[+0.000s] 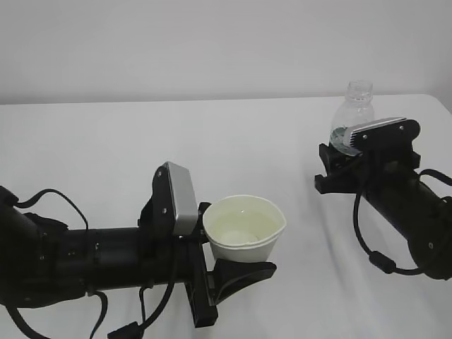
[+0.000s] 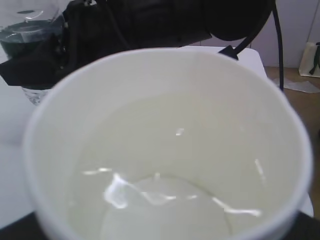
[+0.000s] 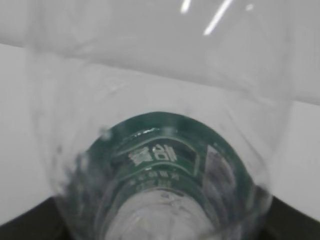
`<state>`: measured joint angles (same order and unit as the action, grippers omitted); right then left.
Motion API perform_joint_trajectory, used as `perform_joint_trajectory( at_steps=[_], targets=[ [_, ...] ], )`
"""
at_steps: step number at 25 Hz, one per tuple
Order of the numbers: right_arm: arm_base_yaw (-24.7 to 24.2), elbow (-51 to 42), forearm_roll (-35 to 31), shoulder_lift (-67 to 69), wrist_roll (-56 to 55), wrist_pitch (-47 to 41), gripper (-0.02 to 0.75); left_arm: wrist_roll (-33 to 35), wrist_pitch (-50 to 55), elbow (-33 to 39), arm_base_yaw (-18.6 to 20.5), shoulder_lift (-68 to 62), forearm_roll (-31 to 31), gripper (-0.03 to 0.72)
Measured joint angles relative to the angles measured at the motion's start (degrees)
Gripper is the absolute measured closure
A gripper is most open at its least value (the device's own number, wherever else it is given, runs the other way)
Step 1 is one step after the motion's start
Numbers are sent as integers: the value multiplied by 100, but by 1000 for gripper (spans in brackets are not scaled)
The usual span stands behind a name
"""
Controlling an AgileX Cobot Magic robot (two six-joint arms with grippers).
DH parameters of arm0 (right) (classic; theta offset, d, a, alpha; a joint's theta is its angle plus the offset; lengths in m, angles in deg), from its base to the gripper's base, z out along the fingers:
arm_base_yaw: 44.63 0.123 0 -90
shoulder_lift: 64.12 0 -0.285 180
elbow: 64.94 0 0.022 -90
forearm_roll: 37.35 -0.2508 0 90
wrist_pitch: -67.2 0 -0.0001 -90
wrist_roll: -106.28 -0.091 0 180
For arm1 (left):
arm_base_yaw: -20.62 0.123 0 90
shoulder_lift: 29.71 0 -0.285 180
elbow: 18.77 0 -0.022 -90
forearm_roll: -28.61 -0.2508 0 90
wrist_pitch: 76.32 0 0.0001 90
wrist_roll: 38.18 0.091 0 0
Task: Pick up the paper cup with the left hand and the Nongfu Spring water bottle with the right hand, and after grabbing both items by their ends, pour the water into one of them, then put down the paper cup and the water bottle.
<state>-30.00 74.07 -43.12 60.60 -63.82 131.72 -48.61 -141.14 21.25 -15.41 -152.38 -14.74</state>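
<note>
My left hand (image 1: 236,272) clamps the paper cup (image 1: 245,227) at lower centre, water (image 2: 165,210) pooled inside, my right hand (image 1: 339,166) grips the upright Nongfu Spring water bottle (image 1: 352,113) at upper right, so pouring looks done, leaving both to set down.

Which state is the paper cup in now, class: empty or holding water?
Holding water. In the left wrist view the paper cup shows a glinting liquid surface low inside; the exterior view shows it upright in the left gripper.
</note>
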Motion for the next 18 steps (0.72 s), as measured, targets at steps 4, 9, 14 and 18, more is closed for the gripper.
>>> perform_joint_trajectory(
  at_steps=[4,9,14,18],
  targets=[
    [0,125,-4,110,-106,0,281,0,0,0,0,0,163,229],
    [0,209,-4,258,-126,0,281,0,0,0,0,0,321,229],
    [0,218,-4,280,-153,0,281,0,0,0,-9,0,564,229],
    [0,218,-13,280,-181,0,281,11,0,0,-9,0,944,229]
  ],
)
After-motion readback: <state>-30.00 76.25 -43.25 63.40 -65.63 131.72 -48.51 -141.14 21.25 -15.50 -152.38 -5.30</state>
